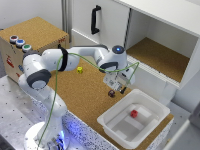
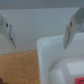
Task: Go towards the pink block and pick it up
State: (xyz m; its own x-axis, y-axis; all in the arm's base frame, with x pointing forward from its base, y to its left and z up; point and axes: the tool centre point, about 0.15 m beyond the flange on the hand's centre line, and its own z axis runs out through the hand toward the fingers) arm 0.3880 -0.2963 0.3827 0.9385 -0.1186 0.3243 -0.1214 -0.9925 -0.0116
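Observation:
The pink block (image 1: 134,113) is a tiny reddish cube lying inside the white bin (image 1: 112,124), towards the exterior view's right. My gripper (image 1: 121,88) hangs above the cork table just beside the bin's far rim, up and to the left of the block. In the wrist view its fingers (image 2: 74,30) stand wide apart with nothing between them, so the gripper (image 2: 39,45) is open and empty. The bin's rim (image 2: 50,47) lies below it, and a blurred reddish patch at the picture's corner is the pink block (image 2: 78,80).
A dark maroon block (image 1: 111,93) lies on the cork table (image 1: 85,95) right by the gripper. A small yellow block (image 1: 79,70) lies further back. A cork box with coloured buttons (image 1: 20,44) stands at the left. An open white cabinet (image 1: 160,55) stands behind.

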